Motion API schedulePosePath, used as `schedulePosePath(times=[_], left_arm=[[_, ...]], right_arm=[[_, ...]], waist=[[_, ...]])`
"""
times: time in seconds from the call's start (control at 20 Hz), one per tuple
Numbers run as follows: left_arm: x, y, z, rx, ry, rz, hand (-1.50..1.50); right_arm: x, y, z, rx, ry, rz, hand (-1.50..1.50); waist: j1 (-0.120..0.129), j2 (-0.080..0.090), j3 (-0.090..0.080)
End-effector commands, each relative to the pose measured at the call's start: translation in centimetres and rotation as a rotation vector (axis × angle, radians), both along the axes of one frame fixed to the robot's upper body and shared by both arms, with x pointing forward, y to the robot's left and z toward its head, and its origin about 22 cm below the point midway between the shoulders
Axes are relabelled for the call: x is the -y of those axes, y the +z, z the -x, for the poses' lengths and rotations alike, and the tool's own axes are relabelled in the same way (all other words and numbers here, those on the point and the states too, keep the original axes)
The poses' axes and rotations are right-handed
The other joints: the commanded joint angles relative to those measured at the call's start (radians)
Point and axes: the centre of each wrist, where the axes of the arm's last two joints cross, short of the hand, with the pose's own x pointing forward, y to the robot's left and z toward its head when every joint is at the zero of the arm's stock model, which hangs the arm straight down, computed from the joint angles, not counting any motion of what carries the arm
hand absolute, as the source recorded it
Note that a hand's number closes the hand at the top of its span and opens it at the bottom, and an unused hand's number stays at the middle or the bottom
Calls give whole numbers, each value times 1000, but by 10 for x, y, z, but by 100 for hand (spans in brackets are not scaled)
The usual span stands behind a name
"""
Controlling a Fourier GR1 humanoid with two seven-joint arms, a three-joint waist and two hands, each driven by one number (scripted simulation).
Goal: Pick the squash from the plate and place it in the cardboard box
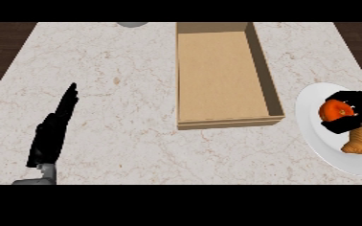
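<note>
Pale veined tabletop (120,76) fills the head view, with dark wood showing at both upper corners.

Item 1: the box (212,72) stands at centre, open at the top, its long side running away from the robot. Nothing lies inside it.

Item 2: the plate (311,119), white, sits at the right edge, just beside the box's near right corner and partly cut off by the view's border.

Item 3: the squash (333,109), orange, is over the plate, well clear of the box. Whether it rests on the plate or is raised off it cannot be told.

Item 4: the right hand (350,98) is closed around the squash, black fingers curled above and below it.

Item 5: a tan piece (354,142) lies on the plate directly below that hand. Whether it belongs to the squash cannot be told.

Item 6: the left hand (53,129) rests at lower left, fingers straight and pointing up the view, holding nothing, well apart from the box. Its grey forearm (35,181) enters at the lower edge.

Item 7: 1 grey object (132,24) shows at the far edge, mostly cut off.
</note>
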Motion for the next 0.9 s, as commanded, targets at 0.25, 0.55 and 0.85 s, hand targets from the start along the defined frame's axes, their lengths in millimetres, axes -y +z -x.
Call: schedulePosePath(times=[0.25,0.55,0.85], left_arm=[[-7,3,12,7,18,3,0],[-9,2,8,-18,46,-2,0],[-9,6,8,-8,17,-3,0]], right_arm=[[-49,-18,23,80,-67,192,150],[-131,-9,53,116,-112,285,150],[-179,43,86,202,-177,392,150]], waist=[[-21,-10,-2],[-37,-13,-3],[-21,-8,-2]])
